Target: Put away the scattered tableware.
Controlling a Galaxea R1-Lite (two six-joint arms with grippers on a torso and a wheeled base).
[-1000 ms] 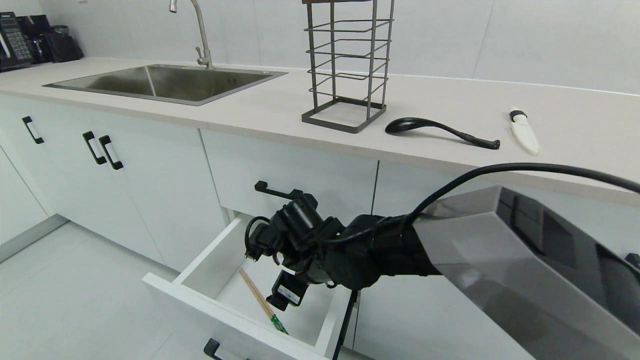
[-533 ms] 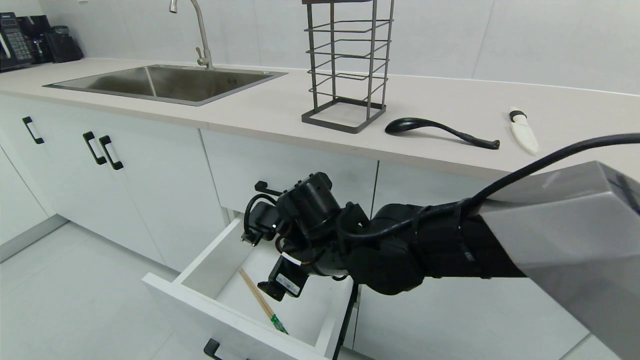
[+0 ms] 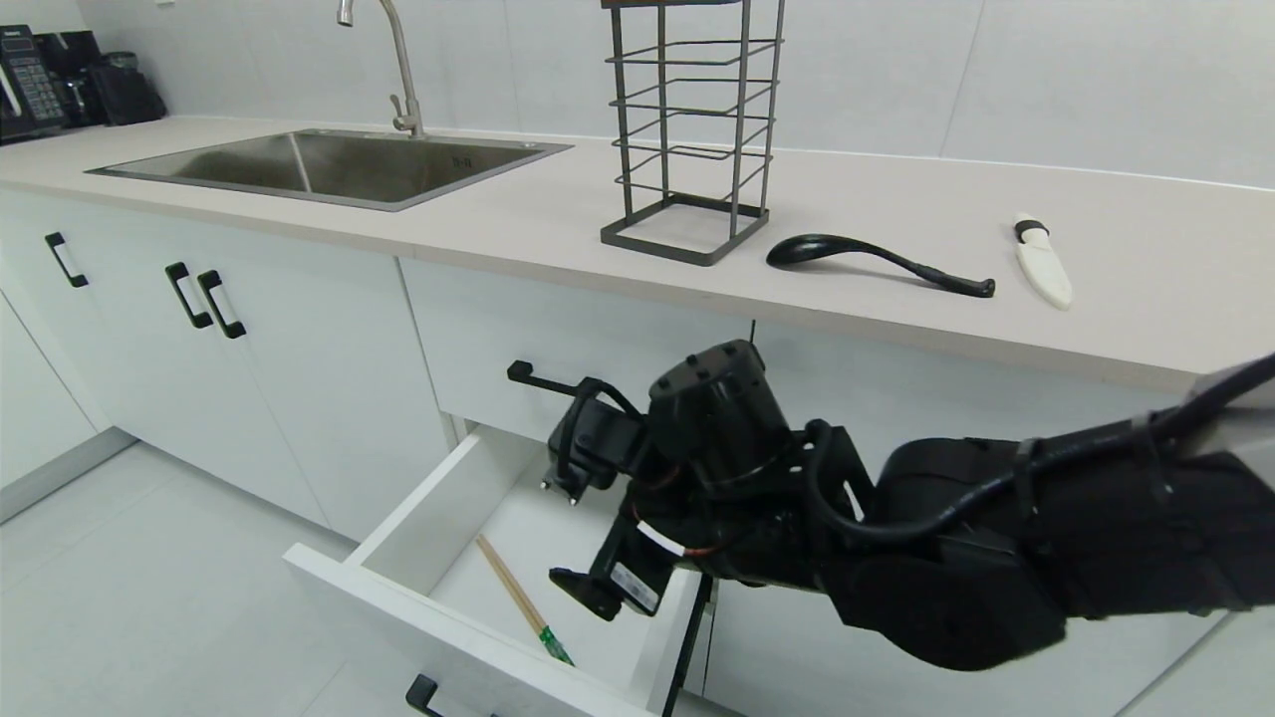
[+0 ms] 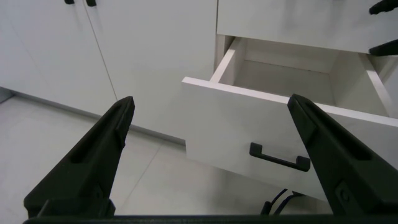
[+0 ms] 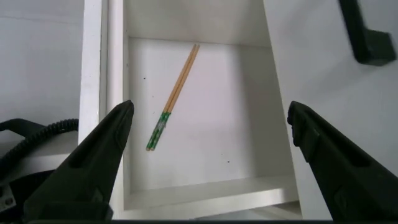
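Right gripper (image 5: 209,109) hangs spread wide and empty above the pulled-out drawer (image 5: 93,93), clear of the chopsticks (image 5: 173,98) inside; left gripper (image 4: 210,99) likewise gapes empty

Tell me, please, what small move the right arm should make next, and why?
Probably raise the right gripper away from the drawer and toward the ladle on the counter. The gripper is open and holds nothing, the chopsticks lie in the drawer, and the ladle and the knife are not yet put away.
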